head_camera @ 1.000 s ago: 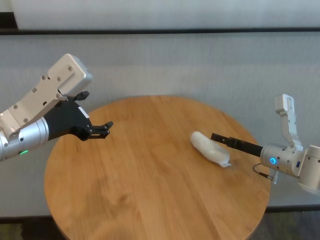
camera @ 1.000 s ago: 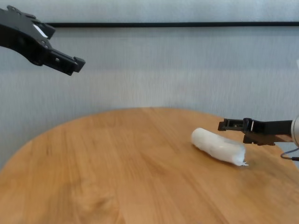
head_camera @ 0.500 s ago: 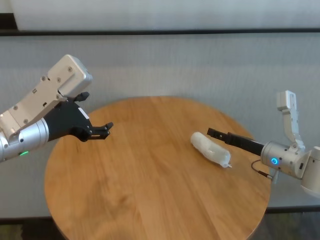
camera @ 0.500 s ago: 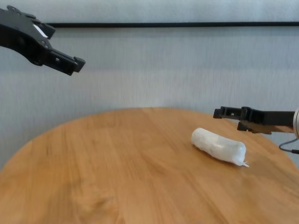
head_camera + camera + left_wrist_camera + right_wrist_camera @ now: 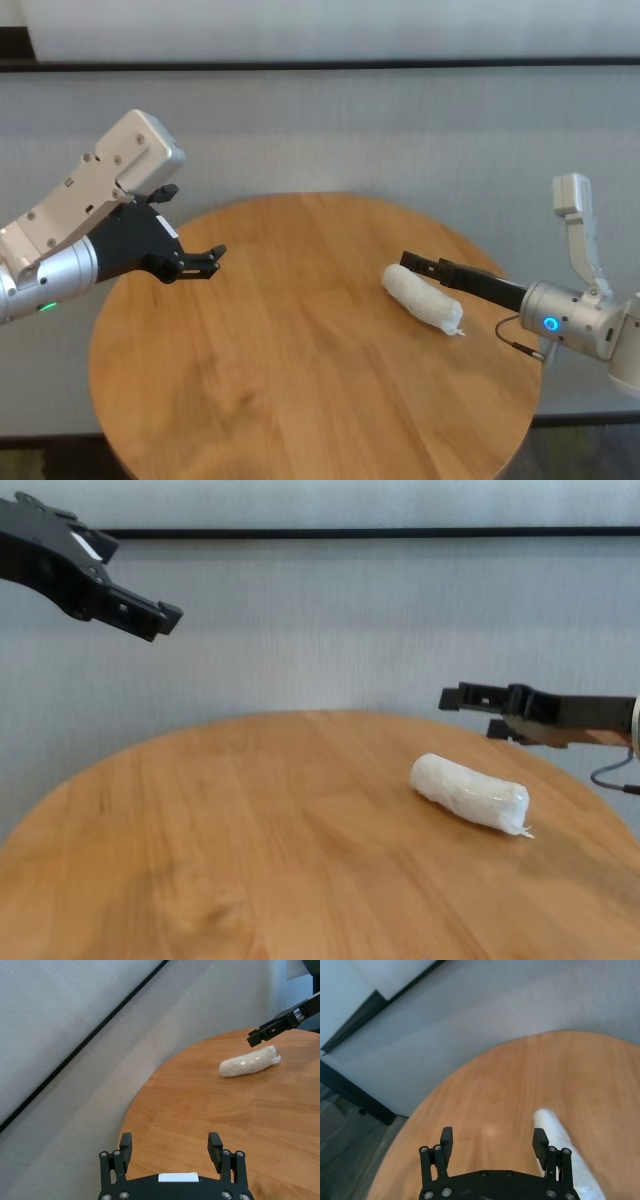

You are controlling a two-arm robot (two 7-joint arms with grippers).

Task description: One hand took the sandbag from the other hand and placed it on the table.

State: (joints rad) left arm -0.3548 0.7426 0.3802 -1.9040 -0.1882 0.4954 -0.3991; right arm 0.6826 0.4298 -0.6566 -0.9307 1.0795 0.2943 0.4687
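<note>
Sandbag [image 5: 421, 298] right of centre on table [image 5: 300, 380]: we judge it soft, slippery wrap; grip mid-body. Right gripper [image 5: 462, 702] above it, left gripper [image 5: 205, 259] far left, both fingers spread, empty; weight probably modest.

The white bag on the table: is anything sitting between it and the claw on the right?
Nothing visible does. The sandbag lies alone on the bare table, and the right claw hangs open just above it, with only air between them.

Black tools [image 5: 205, 257], silver wrists, green and blue lights, grey cable [image 5: 520, 345]
</note>
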